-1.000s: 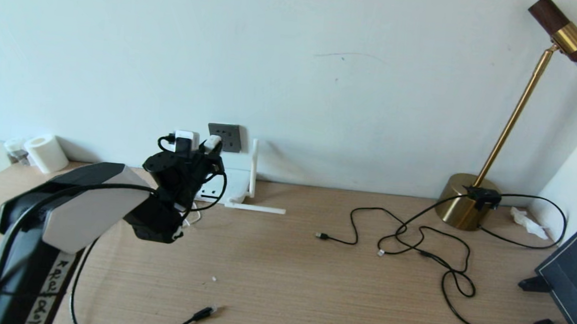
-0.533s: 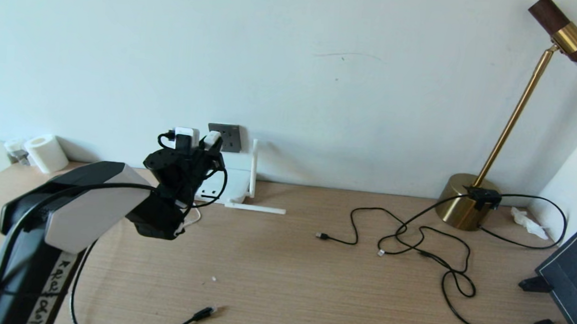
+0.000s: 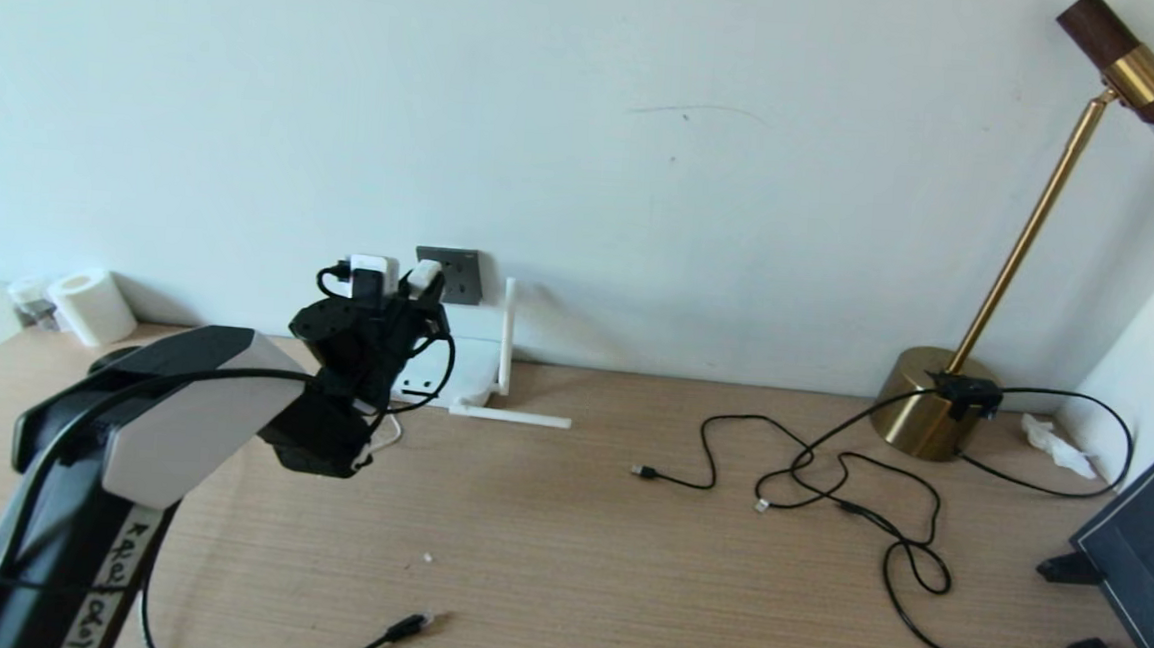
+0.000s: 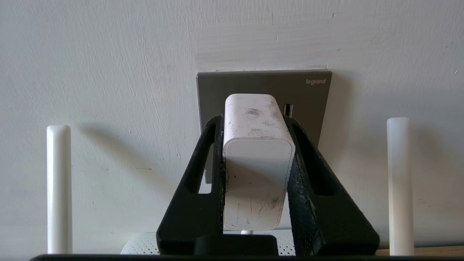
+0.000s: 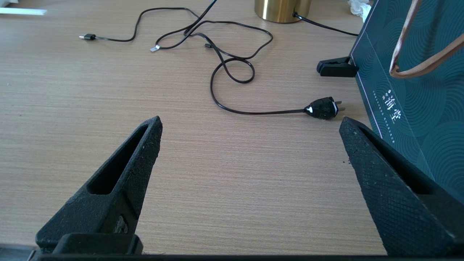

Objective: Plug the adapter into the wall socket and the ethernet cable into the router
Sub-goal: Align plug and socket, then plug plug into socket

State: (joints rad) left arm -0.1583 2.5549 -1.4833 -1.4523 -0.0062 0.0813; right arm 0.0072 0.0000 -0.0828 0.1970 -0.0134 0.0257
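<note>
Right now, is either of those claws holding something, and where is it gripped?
The left end effector clamps the white adapter by its two opposite side faces, in front of the wall socket. The right end effector is open and holds nothing.

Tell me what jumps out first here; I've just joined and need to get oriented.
The left end effector is shut on the white adapter, held right in front of the grey wall socket. Loose black cables sprawl over the wooden desk beside a brass lamp on the right.
</note>
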